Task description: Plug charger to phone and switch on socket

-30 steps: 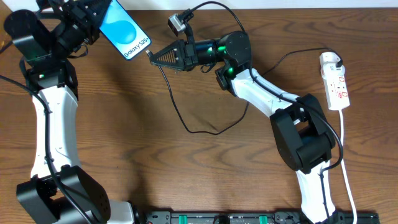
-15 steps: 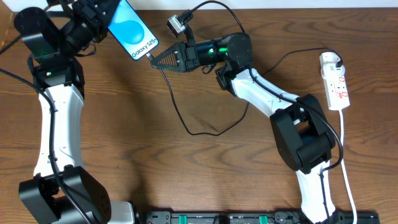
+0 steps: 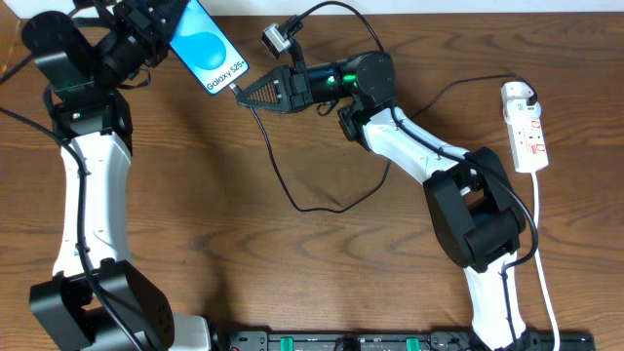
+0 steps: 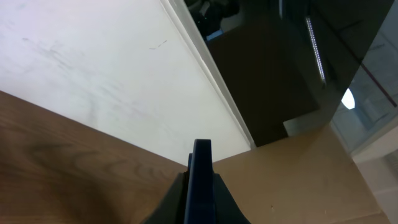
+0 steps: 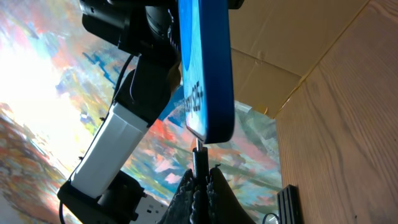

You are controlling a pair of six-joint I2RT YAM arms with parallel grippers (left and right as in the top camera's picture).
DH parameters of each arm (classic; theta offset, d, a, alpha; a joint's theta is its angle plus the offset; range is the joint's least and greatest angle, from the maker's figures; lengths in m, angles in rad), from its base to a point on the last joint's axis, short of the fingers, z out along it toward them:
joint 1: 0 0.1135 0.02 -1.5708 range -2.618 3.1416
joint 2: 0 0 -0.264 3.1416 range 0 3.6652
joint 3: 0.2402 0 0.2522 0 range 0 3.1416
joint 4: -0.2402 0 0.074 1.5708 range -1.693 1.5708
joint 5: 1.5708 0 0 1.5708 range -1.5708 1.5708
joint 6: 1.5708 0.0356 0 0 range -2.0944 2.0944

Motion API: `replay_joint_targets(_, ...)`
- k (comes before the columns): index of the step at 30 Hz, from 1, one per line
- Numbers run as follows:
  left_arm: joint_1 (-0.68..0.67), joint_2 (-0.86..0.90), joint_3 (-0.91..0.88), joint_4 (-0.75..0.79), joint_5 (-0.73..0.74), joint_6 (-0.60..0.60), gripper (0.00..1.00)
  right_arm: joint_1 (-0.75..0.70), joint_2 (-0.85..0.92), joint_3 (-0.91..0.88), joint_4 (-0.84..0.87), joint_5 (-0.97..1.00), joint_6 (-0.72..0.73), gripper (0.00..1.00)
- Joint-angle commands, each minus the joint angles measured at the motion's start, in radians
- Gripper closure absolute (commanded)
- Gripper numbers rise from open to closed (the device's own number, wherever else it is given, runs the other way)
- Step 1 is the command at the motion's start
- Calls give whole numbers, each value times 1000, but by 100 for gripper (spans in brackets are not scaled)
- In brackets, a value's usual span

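Observation:
The phone (image 3: 209,49), its light-blue screen up, is held above the table's far left with my left gripper (image 3: 164,21) shut on its upper part. In the left wrist view only its dark edge (image 4: 201,177) shows between the fingers. My right gripper (image 3: 241,91) is shut on the charger's black plug (image 5: 199,163). The plug's metal tip meets the phone's lower end (image 5: 208,127); how deep it sits I cannot tell. The thin black cable (image 3: 292,200) loops across the table to the white adapter (image 3: 518,95) on the socket (image 3: 527,136) at the far right.
The socket's white cord (image 3: 546,292) runs down the right edge past the right arm's base. The cable loop lies in the middle of the wooden table (image 3: 244,263). A black rail (image 3: 341,341) lines the front edge.
The left arm carried the phone right and slightly down, bringing its lower end against the plug tip. Over the last half second nothing has moved.

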Motion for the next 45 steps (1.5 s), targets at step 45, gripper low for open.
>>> replay_joint_targets(45,13,-10,11,8,-34,2,93,6,-14,21,-23,40,-8,99)
